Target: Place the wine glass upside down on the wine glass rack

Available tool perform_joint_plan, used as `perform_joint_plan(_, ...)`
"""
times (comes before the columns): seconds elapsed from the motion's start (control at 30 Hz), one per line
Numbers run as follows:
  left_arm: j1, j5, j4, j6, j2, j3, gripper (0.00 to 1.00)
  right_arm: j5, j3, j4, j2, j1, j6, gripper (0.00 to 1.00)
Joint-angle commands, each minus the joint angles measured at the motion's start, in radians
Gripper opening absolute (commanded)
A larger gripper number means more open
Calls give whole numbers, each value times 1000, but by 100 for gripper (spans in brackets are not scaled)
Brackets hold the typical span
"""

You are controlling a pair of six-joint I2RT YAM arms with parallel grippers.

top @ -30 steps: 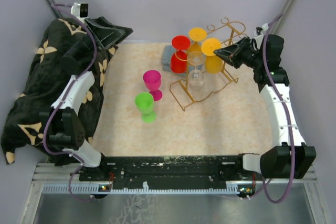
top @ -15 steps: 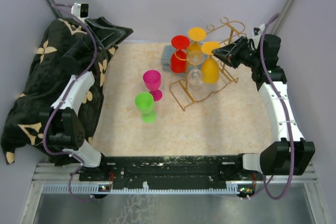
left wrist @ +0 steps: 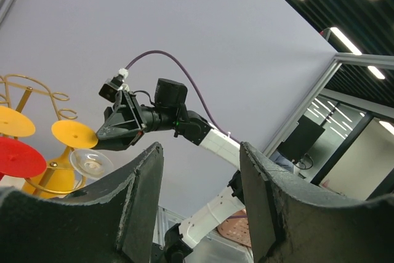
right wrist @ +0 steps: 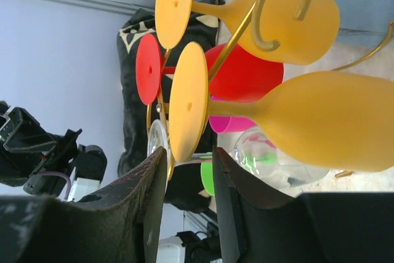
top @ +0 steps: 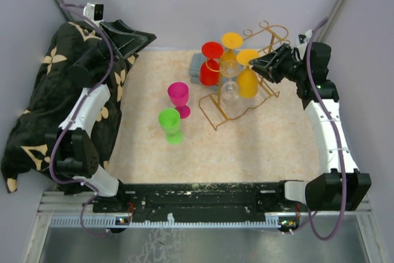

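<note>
The gold wire wine glass rack (top: 237, 114) stands at the back right of the mat. A yellow wine glass (top: 247, 82) hangs upside down on it, beside a second yellow glass (top: 231, 41), a red one (top: 210, 69) and a clear one (top: 229, 90). My right gripper (top: 255, 61) is open at the front yellow glass's foot. In the right wrist view the foot (right wrist: 186, 100) sits on the rail, its lower rim between my right gripper's (right wrist: 189, 170) parted fingers. My left gripper (top: 129, 39) hovers open and empty over the black cloth, its fingers (left wrist: 144, 195) framing the far wall.
A pink glass (top: 179, 97) and a green glass (top: 170, 124) stand upright on the beige mat (top: 258, 146) left of the rack. A blue-grey cloth (top: 196, 66) lies behind the red glass. A black patterned cloth (top: 37, 109) covers the left side.
My right gripper has opened from shut, letting go of the front yellow glass's foot. That glass has dropped slightly and now hangs on the rack. The left arm has not moved.
</note>
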Motion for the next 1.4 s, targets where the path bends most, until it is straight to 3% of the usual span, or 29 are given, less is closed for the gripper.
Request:
perform_joint_plan(0.0, 7, 39, -47, 63, -45, 1, 58, 7, 57, -23, -79, -7, -44, 36)
perform_joint_plan(0.13, 11, 86, -220, 183, -67, -3, 57, 10, 56, -74, -117, -36, -80, 37)
perform_joint_plan(0.2, 13, 106, -377, 314, -88, -7, 57, 10, 52, -100, -137, -53, -99, 37)
perform_joint_plan(0.3, 14, 91, -789, 587, -123, 11, 56, 13, 38, -124, -166, -70, -123, 36)
perform_joint_plan(0.43, 11, -48, -1364, 985, -122, 130, 56, 18, 23, -133, -190, -72, -140, 37)
perform_joint_plan(0.57, 2, -178, -1665, 1208, -88, 211, 56, 18, 13, -125, -199, -72, -146, 37)
perform_joint_plan(0.9, -158, -561, -2042, 1530, 35, 307, 53, 2, -23, -84, -203, -71, -137, 36)
perform_joint_plan(1.37, -254, -798, -2134, 1648, 134, 257, 54, 5, -48, -71, -210, -72, -132, 37)
